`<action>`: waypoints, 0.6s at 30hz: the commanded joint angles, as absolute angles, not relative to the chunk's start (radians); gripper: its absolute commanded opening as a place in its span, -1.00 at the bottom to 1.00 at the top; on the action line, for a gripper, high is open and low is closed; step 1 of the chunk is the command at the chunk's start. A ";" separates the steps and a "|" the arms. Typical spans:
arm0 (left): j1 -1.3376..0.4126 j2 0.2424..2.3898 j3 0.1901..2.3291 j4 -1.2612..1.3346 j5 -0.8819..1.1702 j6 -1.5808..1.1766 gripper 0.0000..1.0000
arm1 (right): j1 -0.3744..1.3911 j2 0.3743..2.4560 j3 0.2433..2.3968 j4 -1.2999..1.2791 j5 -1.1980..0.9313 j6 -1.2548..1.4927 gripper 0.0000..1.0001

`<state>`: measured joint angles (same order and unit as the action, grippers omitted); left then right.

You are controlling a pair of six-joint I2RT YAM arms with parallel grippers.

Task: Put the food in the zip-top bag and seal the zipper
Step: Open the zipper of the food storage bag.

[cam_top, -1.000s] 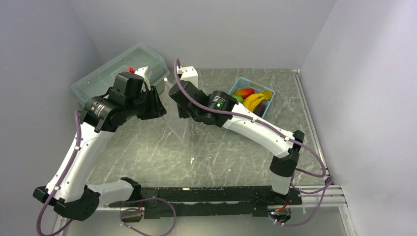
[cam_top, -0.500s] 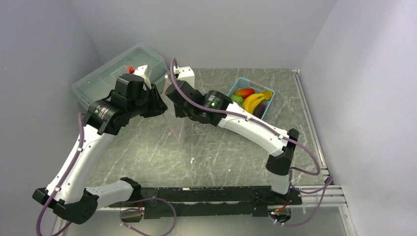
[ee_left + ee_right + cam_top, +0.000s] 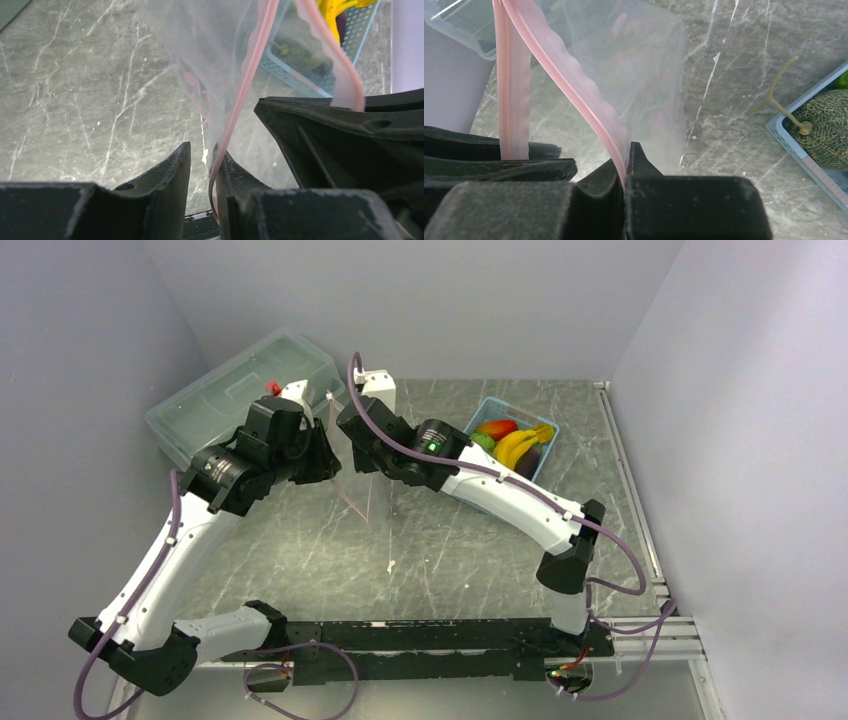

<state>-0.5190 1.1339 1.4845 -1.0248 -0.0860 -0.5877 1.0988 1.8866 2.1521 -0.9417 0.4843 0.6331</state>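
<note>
Limp, slippery zip-top bag [image 3: 365,502], hanging centre-left of the top view — my right gripper [image 3: 625,160] pinches its stiffer zipper [image 3: 574,94], the surest hold I judge, my left gripper [image 3: 202,156] narrowly agape around it.

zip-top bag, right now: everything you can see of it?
The zip-top bag is thin, floppy clear plastic with pale pink dots and a pink zipper strip along its mouth. It hangs over the table, mouth up and parted, nothing visible inside. The right gripper is shut on one lip of the strip. The other lip runs between the jaws of the left gripper, which stand apart. Whether its bottom touches the table is unclear.
</note>
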 commanded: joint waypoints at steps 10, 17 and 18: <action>-0.536 1.117 1.444 -0.953 -0.162 -0.583 -0.47 | 1.079 1.877 2.175 -0.875 0.455 0.652 -1.00; -0.538 1.113 1.450 -0.957 -0.176 -0.568 -0.97 | 1.074 1.870 2.154 -0.861 0.438 0.653 -1.00; -0.538 1.111 1.453 -0.960 -0.182 -0.566 -1.00 | 1.072 1.865 2.146 -0.860 0.435 0.654 -1.00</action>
<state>-0.5335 1.1339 1.4429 -0.9844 -0.1486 -0.5846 1.0794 1.8908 2.1548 -0.9092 0.4480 0.6403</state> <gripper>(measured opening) 0.045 0.010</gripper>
